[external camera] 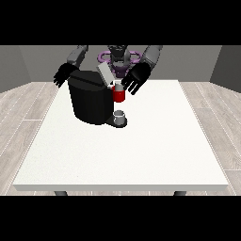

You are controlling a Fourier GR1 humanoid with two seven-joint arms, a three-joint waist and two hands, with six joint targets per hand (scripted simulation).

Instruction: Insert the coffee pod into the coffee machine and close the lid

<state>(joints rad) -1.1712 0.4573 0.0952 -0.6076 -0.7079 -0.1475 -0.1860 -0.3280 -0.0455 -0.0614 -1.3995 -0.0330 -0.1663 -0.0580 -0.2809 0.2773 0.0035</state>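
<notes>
Robot hand at the view's right (135,78), fingers spread, hovers beside the black machine (90,100) (lid (105,73) tilted up) on the white worktop (141,155); the other hand (64,74) is likewise spread. A grey thing (120,115) sits at the machine's base.

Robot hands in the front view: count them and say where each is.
2. One hand is at the view's left, behind the coffee machine; the other hand is at the view's right, beside its raised lid.

Black coffee machine (89,101), white table (141,150)
</notes>
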